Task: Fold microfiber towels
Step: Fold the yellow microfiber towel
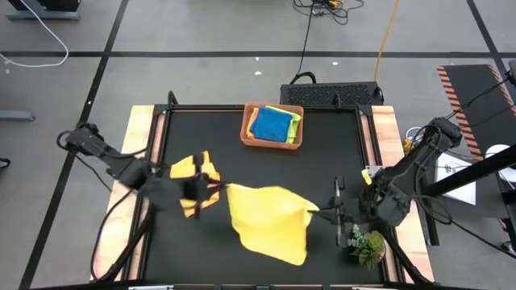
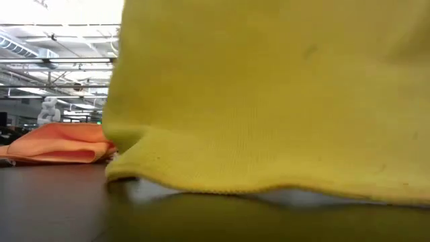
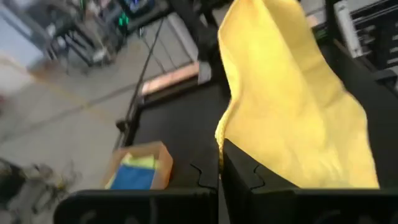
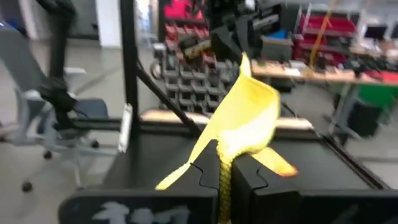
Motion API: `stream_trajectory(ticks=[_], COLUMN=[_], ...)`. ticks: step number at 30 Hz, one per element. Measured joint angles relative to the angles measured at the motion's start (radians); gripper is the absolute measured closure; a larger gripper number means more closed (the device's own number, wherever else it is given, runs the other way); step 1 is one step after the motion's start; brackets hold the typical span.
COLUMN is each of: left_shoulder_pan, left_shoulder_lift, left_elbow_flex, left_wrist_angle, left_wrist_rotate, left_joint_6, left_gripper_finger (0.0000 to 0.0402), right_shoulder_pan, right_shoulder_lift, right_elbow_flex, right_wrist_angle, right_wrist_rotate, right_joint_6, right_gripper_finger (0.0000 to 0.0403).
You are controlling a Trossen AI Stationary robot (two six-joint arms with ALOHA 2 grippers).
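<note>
1. Yellow towel (image 2: 282, 101) fills the low view, hanging close to the lens with its hem just above the desk (image 2: 47, 208); an orange towel (image 2: 57, 144) lies behind it in a loose, rounded heap.
2. High view: the left gripper (image 1: 216, 190) and right gripper (image 1: 316, 211) hold opposite corners of the yellow towel, stretched between them. Blue and lime towels sit in the tray (image 1: 272, 143), seemingly done.
3. Left wrist view: fingers clamped on a corner.
4. Right wrist view: fingers pinched on the other (cloth rising from between them).
5. Judged mid-task: this towel is unfolded, the orange one perhaps also pending.
</note>
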Motion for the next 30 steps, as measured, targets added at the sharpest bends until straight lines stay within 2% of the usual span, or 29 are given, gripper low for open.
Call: stream_trajectory(ticks=[7, 16, 24, 30], left_shoulder_pan=[0.193, 0.393, 0.531, 0.595], left_shoulder_lift=[0.004, 0.004, 0.004, 0.004], left_elbow_flex=[-0.105, -0.251, -0.351, -0.355], left_wrist_angle=[0.035, 0.204, 0.433, 0.482], left_wrist_rotate=[0.144, 0.243, 0.395, 0.506], left_joint_6=[-0.017, 0.076, 0.203, 0.203], left_gripper_finger=[0.0394, 0.0394, 0.0398, 0.0385], right_shoulder_pan=[-0.047, -0.127, -0.232, -0.304], right_shoulder_lift=[-0.010, -0.052, -0.083, -0.122], right_elbow_flex=[0.000, 0.000, 0.000, 0.000], right_wrist_angle=[-0.224, -0.556, -0.696, -0.790], right_wrist_rotate=[0.023, 0.025, 0.029, 0.076], right_joint_6=[0.176, 0.409, 0.437, 0.435], right_gripper_finger=[0.0403, 0.0403, 0.0403, 0.0403])
